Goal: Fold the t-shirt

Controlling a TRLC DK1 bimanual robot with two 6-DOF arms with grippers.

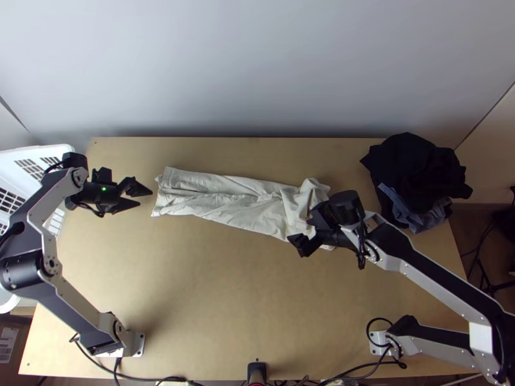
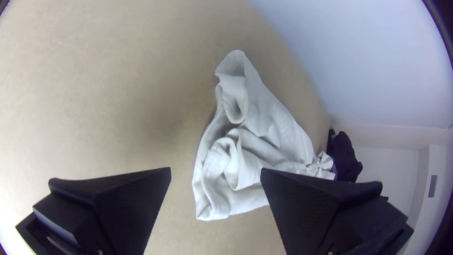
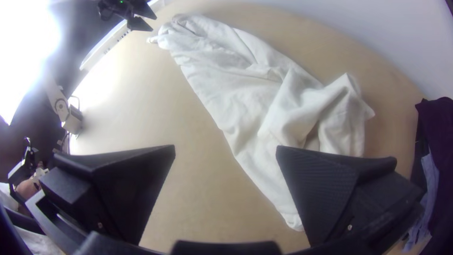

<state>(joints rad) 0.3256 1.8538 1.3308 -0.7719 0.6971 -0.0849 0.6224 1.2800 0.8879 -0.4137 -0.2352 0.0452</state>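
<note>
T-shirt, lying in a long, creased strip across the tabletop, with right claw agape and gripping nothing at its near, bunched right-hand end, and left claw, likewise parted and empty, just off the other end. Likely to handle light, soft and limp, prone to sag and ruck; best pinched through all layers at the near edge first, then at the far corners.
</note>
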